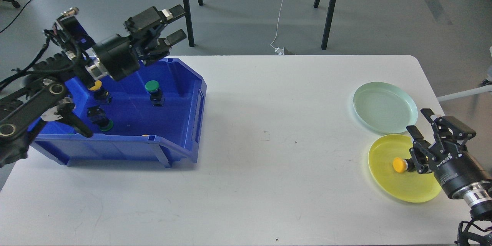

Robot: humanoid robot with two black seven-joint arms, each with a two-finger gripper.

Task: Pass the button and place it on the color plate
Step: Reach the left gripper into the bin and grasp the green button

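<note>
A yellow-capped button lies on its side on the yellow plate at the table's right front. My right gripper is open and empty, raised above the gap between the yellow plate and the pale green plate. My left gripper is open and empty, held high over the back edge of the blue bin. In the bin stand a green-capped button, a yellow-capped button and another green one.
The blue bin takes up the table's left side. Black stand legs rise from the floor behind the table. My left arm's elbow links overlap the bin's left end.
</note>
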